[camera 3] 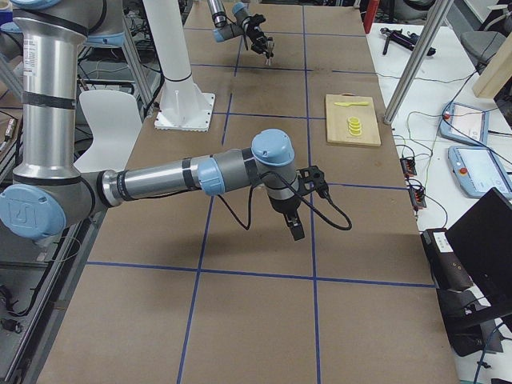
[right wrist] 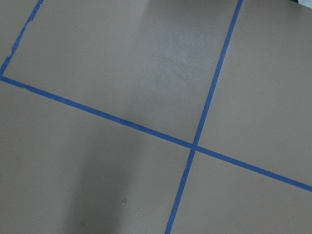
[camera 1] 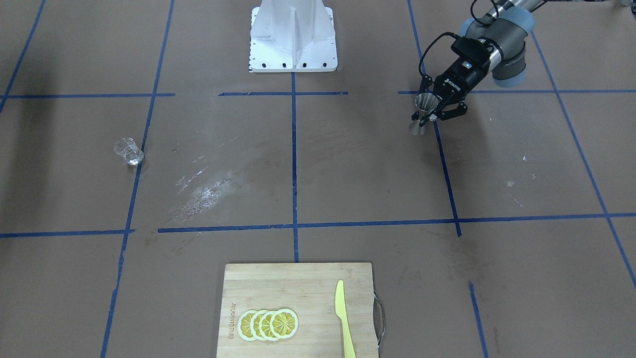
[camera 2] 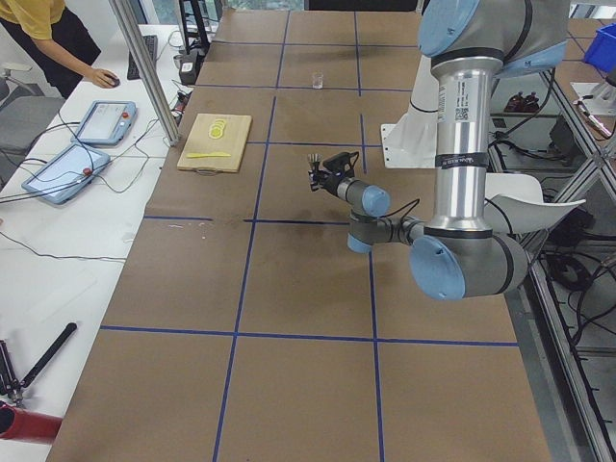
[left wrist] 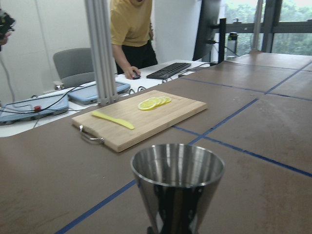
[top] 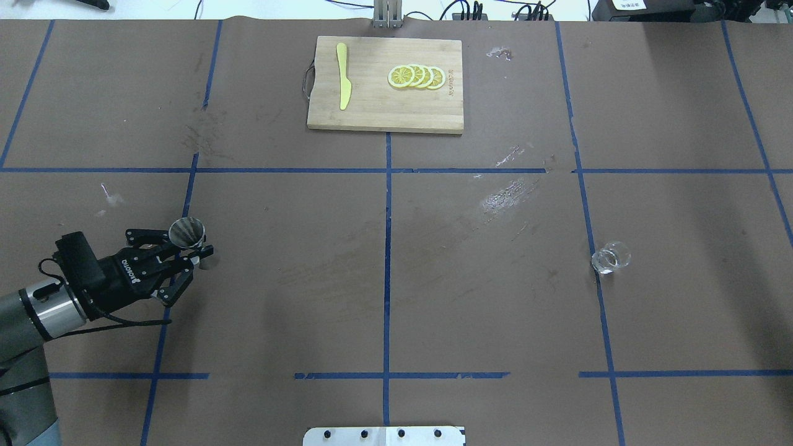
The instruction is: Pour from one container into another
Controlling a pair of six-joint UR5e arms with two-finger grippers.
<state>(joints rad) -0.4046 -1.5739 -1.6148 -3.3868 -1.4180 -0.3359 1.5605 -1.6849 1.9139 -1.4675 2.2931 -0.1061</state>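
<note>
Brown table [top: 495,310] — jigger [top: 186,231] waist hidden within left end effector [top: 196,249]

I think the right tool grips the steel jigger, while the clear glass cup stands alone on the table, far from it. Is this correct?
Only the side is wrong: the left tool grips the steel jigger. The overhead exterior view shows it, since this arm comes in from the left. The clear glass cup does stand alone on the table, far from it.
</note>
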